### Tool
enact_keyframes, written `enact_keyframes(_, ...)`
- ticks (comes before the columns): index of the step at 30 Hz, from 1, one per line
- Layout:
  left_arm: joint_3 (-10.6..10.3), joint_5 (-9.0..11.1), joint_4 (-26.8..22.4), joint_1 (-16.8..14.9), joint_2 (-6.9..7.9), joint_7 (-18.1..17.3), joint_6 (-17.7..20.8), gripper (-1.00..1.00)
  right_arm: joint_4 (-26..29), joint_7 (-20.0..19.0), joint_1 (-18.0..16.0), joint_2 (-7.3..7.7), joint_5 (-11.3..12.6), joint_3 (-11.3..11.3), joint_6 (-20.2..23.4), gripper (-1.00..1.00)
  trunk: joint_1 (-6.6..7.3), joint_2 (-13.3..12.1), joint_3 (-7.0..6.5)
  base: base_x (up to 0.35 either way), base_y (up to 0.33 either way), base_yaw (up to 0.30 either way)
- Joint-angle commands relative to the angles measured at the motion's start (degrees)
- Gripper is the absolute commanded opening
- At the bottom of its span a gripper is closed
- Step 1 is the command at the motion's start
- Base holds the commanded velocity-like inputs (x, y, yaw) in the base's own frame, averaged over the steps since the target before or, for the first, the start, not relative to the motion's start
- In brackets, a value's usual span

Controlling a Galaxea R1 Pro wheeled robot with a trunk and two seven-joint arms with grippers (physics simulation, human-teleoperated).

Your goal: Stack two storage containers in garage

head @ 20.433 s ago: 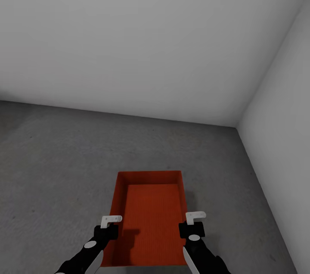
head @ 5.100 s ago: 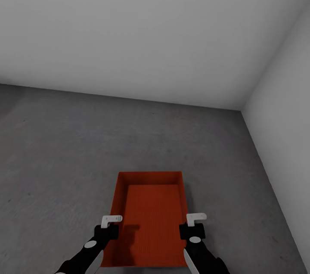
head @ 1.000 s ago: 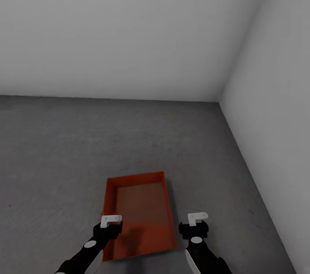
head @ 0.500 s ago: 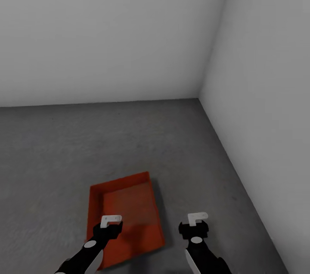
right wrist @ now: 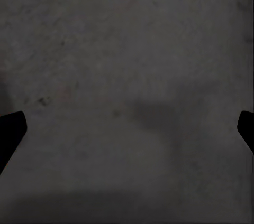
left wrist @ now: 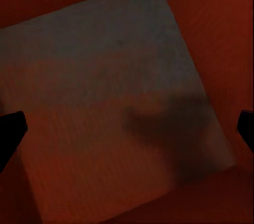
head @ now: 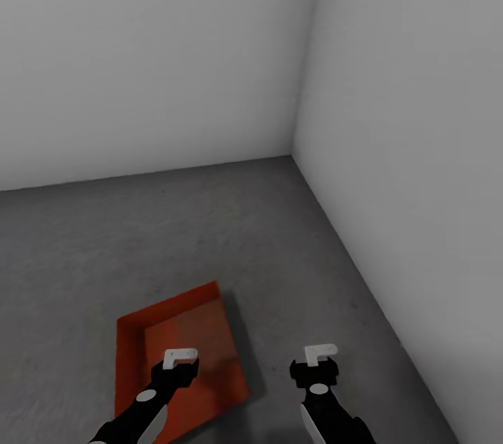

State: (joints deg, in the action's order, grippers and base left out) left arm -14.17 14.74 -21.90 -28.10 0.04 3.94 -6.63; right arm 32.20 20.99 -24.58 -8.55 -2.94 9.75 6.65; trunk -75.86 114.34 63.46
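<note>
Left gripper (head: 179,358): fingers spread, holding nothing, poised above the storage container (head: 178,332). Right gripper (head: 320,353): fingers spread, empty, above bare floor (head: 293,269). Change since a second ago: view has swung right; container then lay between both grippers, now under the left one only. Container: resting on the grey concrete, long axis running away from the robot, skewed in view. Surroundings: white walls (head: 140,46) meeting at a corner ahead-right.
</note>
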Motion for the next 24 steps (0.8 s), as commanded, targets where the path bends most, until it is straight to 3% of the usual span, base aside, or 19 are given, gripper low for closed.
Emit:
enact_keyframes(1,-0.5,0.5,0.0,0.0,0.05,0.4,-0.2,1.0,0.1,0.4,0.0,0.02,-0.3,0.3,0.6,1.0,0.01,0.0,0.01,0.0,0.0,-0.273)
enact_keyframes(7,-0.4,0.5,0.0,0.0,0.05,0.4,-0.2,1.0,0.1,0.4,0.0,0.07,-0.4,0.3,0.5,1.0,0.01,0.0,-0.15,0.0,0.0,-0.192)
enact_keyframes(24,-0.4,0.5,0.0,0.0,0.05,0.4,-0.2,1.0,0.1,0.4,0.0,0.07,-0.3,0.2,0.5,1.0,0.01,0.0,-0.76,0.0,0.0,-0.013)
